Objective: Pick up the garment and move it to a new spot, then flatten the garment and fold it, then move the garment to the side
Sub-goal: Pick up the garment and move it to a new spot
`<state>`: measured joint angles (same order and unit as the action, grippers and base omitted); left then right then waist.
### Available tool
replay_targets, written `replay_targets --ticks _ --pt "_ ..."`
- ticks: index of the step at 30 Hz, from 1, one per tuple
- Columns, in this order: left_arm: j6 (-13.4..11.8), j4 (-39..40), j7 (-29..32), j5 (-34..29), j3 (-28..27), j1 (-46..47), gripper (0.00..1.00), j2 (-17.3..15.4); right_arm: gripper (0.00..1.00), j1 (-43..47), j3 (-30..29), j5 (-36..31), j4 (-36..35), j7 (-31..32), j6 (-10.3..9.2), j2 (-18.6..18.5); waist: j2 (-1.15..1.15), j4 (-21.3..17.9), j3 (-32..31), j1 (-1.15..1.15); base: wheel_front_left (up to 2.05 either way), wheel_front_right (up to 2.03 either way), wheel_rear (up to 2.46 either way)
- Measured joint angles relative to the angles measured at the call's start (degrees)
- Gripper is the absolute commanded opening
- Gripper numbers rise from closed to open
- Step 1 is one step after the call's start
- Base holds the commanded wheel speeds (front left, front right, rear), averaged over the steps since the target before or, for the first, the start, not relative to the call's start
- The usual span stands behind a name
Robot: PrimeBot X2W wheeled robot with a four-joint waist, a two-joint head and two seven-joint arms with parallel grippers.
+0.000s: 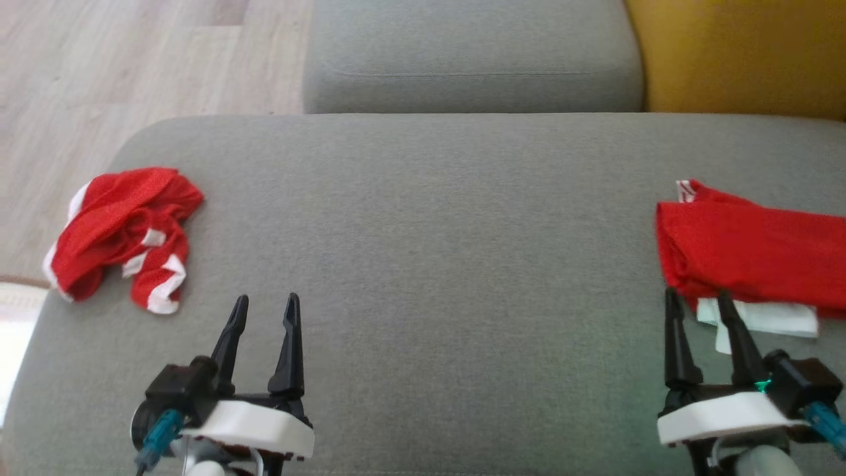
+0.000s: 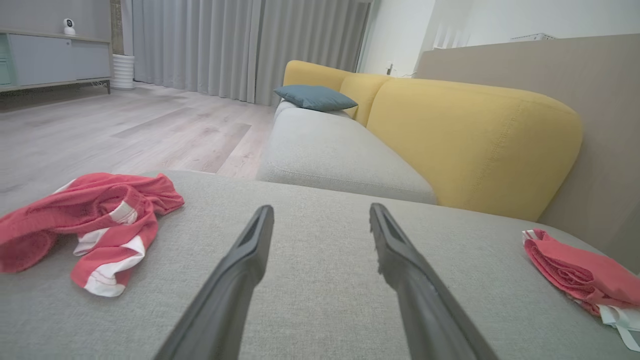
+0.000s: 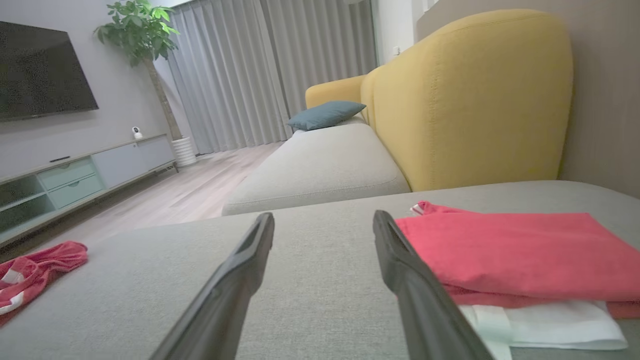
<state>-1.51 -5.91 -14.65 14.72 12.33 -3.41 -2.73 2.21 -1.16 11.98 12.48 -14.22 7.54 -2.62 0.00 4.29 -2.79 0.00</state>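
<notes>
A crumpled red garment with white stripes [image 1: 125, 235] lies in a heap at the left end of the grey sofa cushion [image 1: 429, 264]. It appears at the left in the left wrist view [image 2: 95, 225] and at the far left in the right wrist view [image 3: 35, 272]. My left gripper [image 1: 268, 309] stands open just right of and nearer than the heap, touching nothing [image 2: 320, 215]. My right gripper [image 1: 700, 301] is open at the cushion's right end [image 3: 322, 222], its fingertips at the near edge of a folded red garment [image 1: 753, 254].
The folded red garment [image 3: 510, 255] rests on a folded white cloth [image 1: 767, 317] at the cushion's right end. A second grey seat [image 1: 472, 56] and a yellow backrest [image 1: 740, 53] lie beyond. Wooden floor [image 1: 119, 66] runs along the left.
</notes>
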Motion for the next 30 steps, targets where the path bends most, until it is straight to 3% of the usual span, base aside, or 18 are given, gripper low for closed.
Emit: replay_targets --ticks 9,23,30 --pt "0.0 -0.2 0.0 0.0 -0.9 0.3 1.0 0.0 1.0 0.8 4.3 0.6 0.3 -0.2 0.0 0.0 0.0 5.7 0.7 0.0 0.0 0.0 0.0" --pt "0.2 -1.3 0.0 -0.9 -5.8 1.7 1.0 0.0 1.0 0.6 8.4 1.1 2.4 -0.2 0.0 0.0 0.0 20.7 2.6 0.0 0.0 0.0 0.0" --pt "0.2 -1.3 0.0 -0.8 -7.5 1.7 1.0 0.0 1.0 -1.2 9.1 1.1 3.2 -0.2 -0.01 0.0 0.0 25.5 4.5 0.0 0.0 0.0 0.0"
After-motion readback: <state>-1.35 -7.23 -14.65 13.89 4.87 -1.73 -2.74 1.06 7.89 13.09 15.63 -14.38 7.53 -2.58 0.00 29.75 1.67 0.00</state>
